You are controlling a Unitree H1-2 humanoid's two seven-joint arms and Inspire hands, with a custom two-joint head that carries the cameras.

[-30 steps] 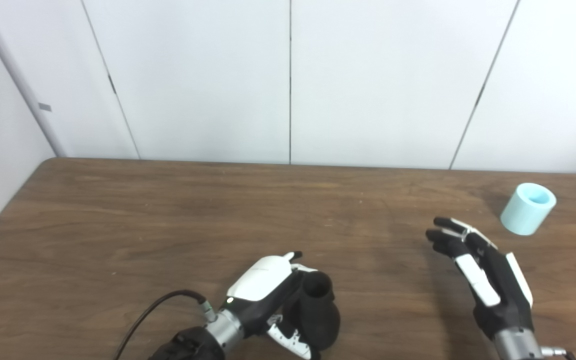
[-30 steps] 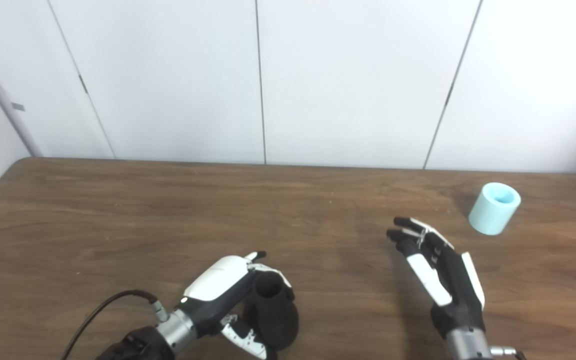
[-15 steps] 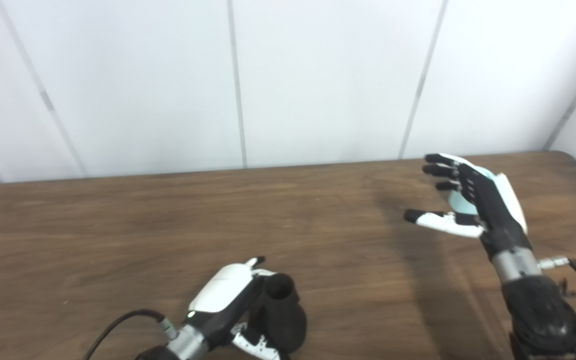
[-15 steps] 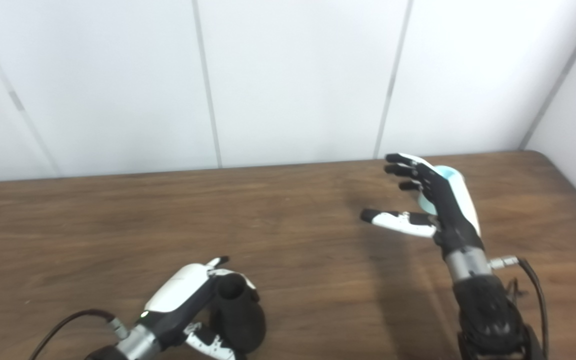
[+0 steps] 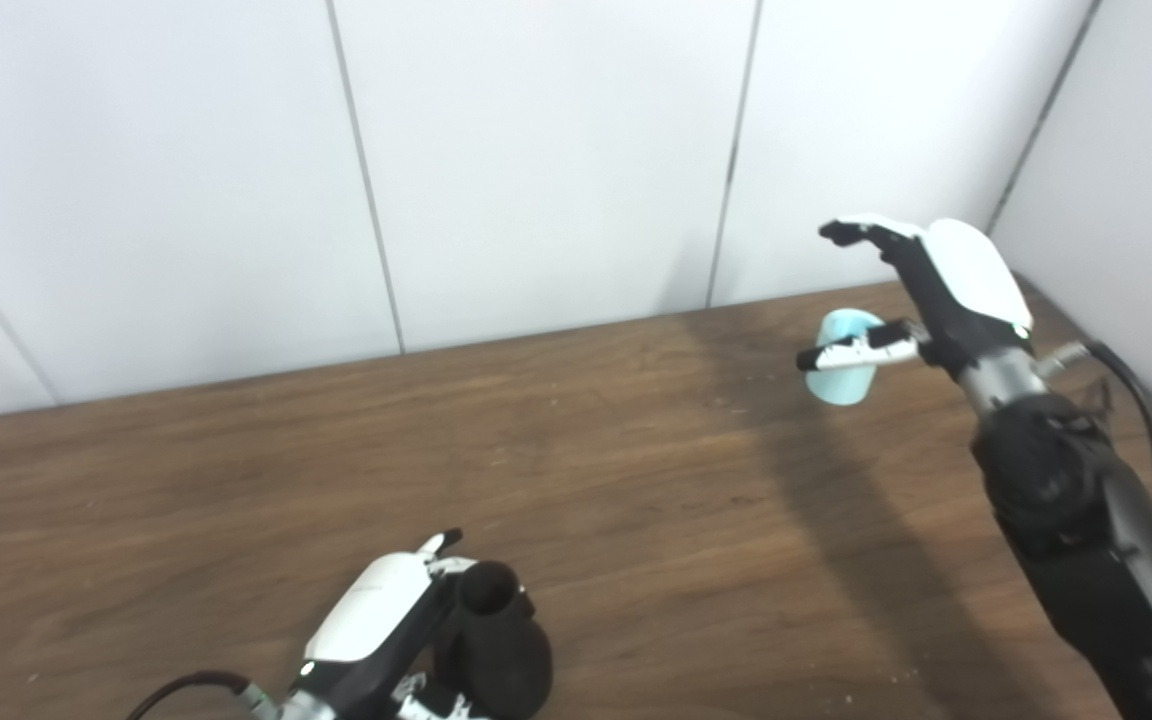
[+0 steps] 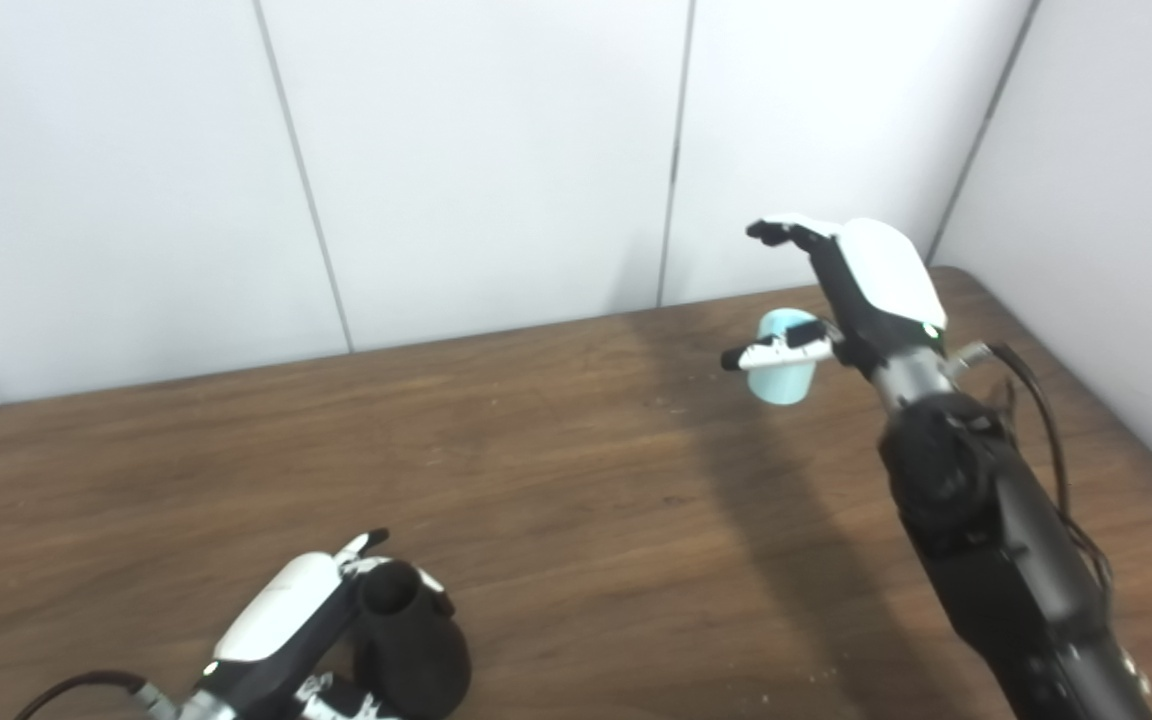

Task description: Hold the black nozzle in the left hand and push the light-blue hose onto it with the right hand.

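Reaching step: right robot hand point(image 5: 921, 290), released, hung over the light-blue hose point(image 5: 836, 372) on the far-right counter point(image 5: 576, 470).
Left robot hand point(image 5: 376, 625): grasped the black nozzle point(image 5: 491, 650), near left.
Next: lowering, clasping the hose.

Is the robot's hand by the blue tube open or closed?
Open. The right hand has its fingers spread above the light-blue hose and its thumb in front; nothing is gripped yet.

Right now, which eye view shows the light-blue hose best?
The left eye view, marginally. The light-blue hose shows its open top rim and lower body, with the right robot hand thumb crossing its middle. The right eye view shows the same hose with the same thumb crossing it, so it adds nothing.
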